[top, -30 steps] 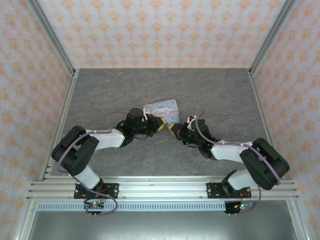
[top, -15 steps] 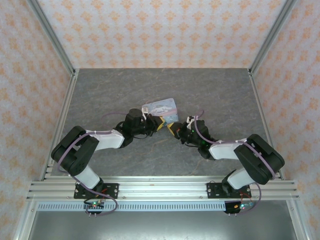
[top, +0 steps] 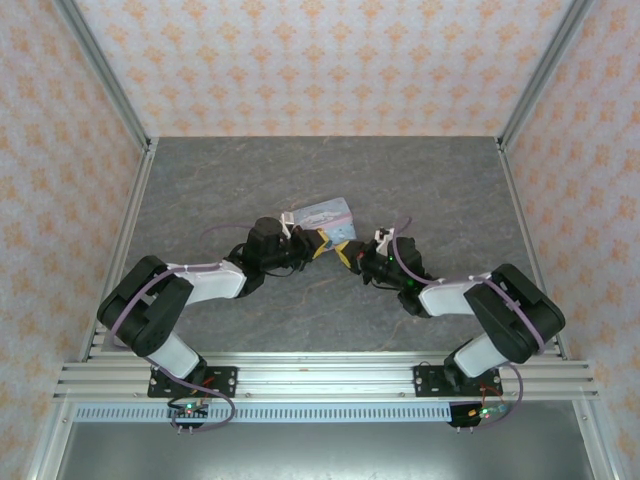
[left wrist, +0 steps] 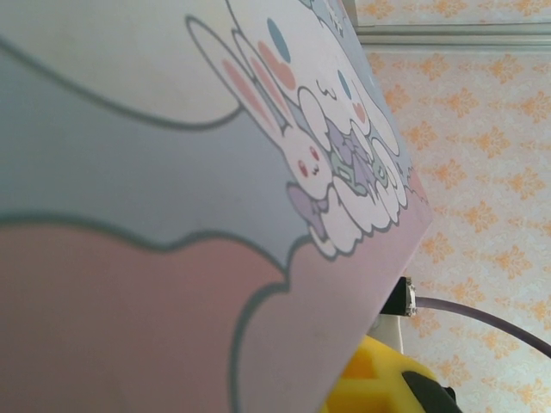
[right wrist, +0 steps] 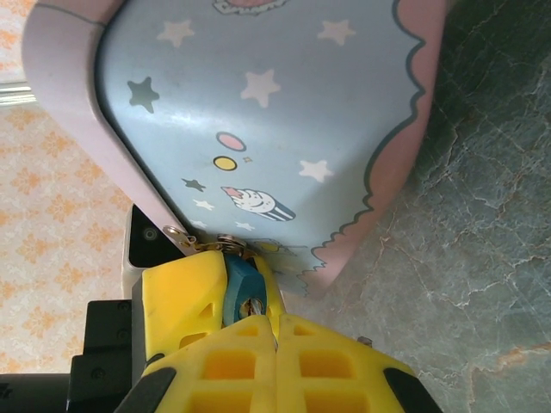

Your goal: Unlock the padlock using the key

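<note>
A: Which step is the robot on?

B: By the look of it, bringing the key to the keyhole. From above, the right gripper (top: 350, 256) sits mid-table just right of the left gripper (top: 318, 243). Both meet at the near edge of the tin (top: 322, 213), which is tipped up off the table (top: 250, 170).

A: And the padlock?

B: The right wrist view has it. The padlock (right wrist: 235, 288) hangs from the clasp on the tin's edge nearest the grippers. Its teal body lies against a yellow finger (right wrist: 185, 297) that probably belongs to the left arm.

A: The pincers?

B: The right one's pads are pressed together. A pale metal bit at their tip, most likely the key (right wrist: 253, 307), touches the padlock's end. Whether it has entered the keyhole cannot be told, nor whether the left pincer is clamped or merely bracing.

A: What does the next move call for?

B: Probably seating the key fully, then a wrist roll while the left arm keeps the lock from swinging.

A: What do the other views add?

B: The overhead view gives the arms' layout, but the lock and key are too small to make out there. The left wrist view gives the tin's printed rabbit face, very close.
</note>
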Controlling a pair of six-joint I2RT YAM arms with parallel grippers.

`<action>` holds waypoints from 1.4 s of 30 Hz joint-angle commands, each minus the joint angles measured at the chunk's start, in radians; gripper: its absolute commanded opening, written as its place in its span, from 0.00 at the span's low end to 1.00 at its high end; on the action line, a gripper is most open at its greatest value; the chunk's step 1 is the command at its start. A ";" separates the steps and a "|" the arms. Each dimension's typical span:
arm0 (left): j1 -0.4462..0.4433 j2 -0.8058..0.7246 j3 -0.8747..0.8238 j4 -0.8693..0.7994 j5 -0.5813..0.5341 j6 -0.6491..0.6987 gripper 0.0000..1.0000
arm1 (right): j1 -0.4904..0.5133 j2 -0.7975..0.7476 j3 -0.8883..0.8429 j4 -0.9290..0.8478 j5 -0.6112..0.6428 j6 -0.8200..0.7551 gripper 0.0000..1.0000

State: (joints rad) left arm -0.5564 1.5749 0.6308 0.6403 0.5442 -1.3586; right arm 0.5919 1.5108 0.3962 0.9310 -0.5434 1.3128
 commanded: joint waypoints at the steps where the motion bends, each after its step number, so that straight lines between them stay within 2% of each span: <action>1: -0.027 -0.039 -0.005 0.076 0.088 0.002 0.00 | -0.010 0.026 0.026 0.076 0.020 0.025 0.00; 17: -0.036 -0.052 -0.003 0.076 0.074 -0.025 0.00 | -0.019 0.127 0.063 0.180 0.020 0.076 0.00; 25: -0.042 -0.052 -0.005 0.081 0.080 -0.030 0.00 | -0.027 0.115 0.088 0.128 -0.005 0.010 0.00; 32: -0.046 -0.047 -0.006 0.071 0.059 -0.031 0.00 | -0.029 0.153 0.102 0.193 -0.015 0.086 0.00; 42: -0.066 -0.027 0.007 0.091 0.040 -0.057 0.00 | 0.018 0.177 0.152 0.190 -0.003 0.102 0.00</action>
State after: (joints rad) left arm -0.5545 1.5745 0.6262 0.6434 0.4103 -1.4101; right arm 0.5842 1.6791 0.4877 1.0512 -0.5690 1.4029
